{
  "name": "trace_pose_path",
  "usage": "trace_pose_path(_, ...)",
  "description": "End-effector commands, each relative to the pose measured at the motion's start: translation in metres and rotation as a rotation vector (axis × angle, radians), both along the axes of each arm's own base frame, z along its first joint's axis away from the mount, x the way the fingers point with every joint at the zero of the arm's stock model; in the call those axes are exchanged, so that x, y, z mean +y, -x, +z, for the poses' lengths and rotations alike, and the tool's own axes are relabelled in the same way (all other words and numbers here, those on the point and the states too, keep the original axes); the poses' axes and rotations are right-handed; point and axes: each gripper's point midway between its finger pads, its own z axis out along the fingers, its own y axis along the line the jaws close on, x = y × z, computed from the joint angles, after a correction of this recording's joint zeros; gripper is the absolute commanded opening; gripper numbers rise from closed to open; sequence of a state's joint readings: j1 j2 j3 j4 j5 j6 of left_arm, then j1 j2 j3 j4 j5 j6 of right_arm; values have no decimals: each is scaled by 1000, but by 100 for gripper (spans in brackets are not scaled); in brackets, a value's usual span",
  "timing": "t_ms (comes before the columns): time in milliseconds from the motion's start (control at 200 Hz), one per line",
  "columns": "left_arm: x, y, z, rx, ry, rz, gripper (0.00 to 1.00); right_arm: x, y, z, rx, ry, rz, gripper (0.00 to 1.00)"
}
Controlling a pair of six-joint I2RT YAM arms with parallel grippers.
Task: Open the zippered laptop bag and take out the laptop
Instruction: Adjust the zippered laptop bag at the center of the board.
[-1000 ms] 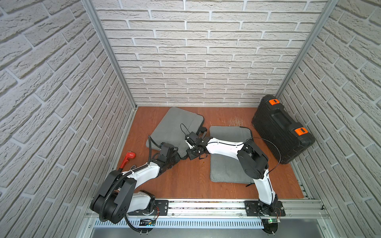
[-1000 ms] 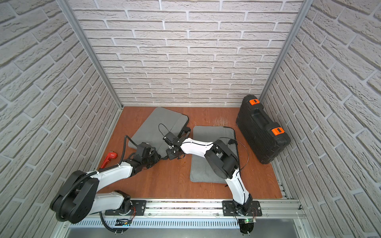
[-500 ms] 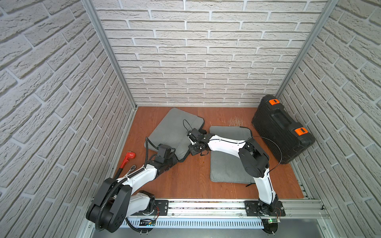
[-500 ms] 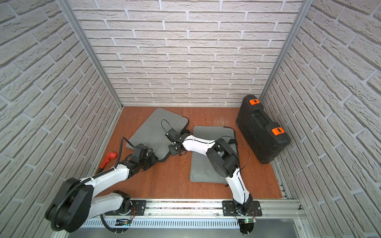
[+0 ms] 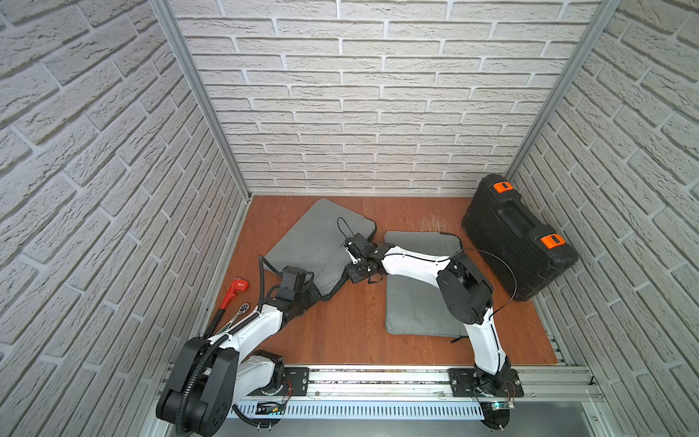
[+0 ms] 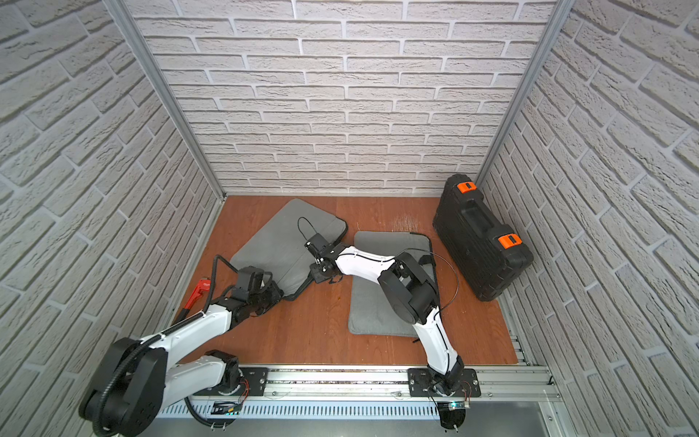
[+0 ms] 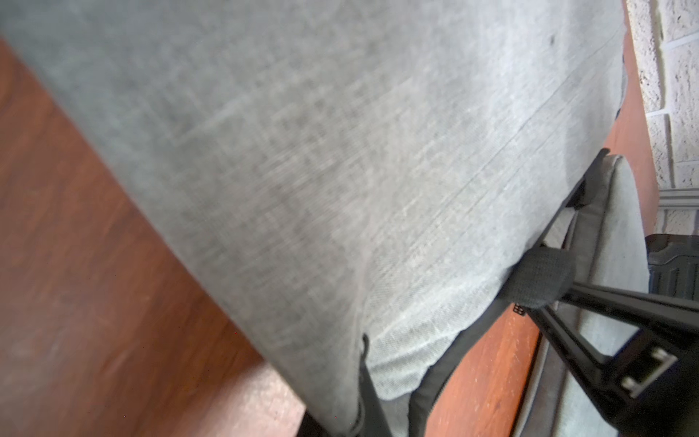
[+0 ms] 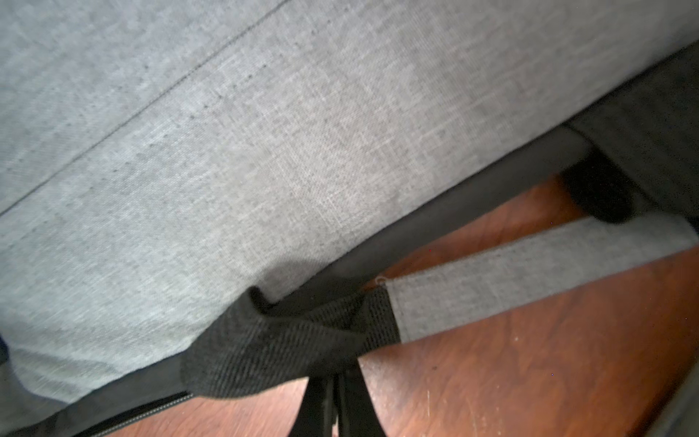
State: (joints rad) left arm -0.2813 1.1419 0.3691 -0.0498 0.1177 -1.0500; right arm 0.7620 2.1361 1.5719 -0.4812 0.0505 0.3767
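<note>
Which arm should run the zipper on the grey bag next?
Left, likely: left fingers are shut on the bag at its near corner, beside the black zipper edge. The right fingers are shut on the handle strap, better for anchoring.

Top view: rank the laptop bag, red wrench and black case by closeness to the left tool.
1. laptop bag: touching the left tool at its near corner.
2. red wrench: further left, by the wall.
3. black case: far right corner.
</note>
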Motion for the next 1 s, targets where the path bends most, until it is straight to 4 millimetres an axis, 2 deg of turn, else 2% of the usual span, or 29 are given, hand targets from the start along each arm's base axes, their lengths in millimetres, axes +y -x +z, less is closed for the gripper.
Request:
trace_pose_path(0,44,2,-16,54,-148,124,0,-57,-21,-9,-17,140,-134,6)
trace_pose_path(175,58,-14,-14,34,-161,151,0,-58,-18,-8,-12,134,-137,6)
trace_pose_path(370,78,-28,-20,38,-154,198,0,-58,-13,-12,9,119,-146,6)
trace_pose_path(405,80,-32,-20,34,-147,200,3,-56,-11,-13,15,112,-146,6)
trace_pose_path(565,77,-50,-15,10,-112,169,24,-53,-6,-18,37,91,-165,6)
trace_pose_path(635,73,-55,-11,-6,-100,155,44,-52,-4,-18,43,83,-173,6)
trace_pose_path(710,71,-56,-5,-20,-85,146,60,-50,-2,-18,49,74,-179,6)
trace_pose_path(870,73,-47,7,-14,-94,151,97,-45,3,-15,52,45,-186,6)
trace_pose_path(995,78,-32,22,-20,-114,175,98,-41,7,-11,50,29,-179,6)
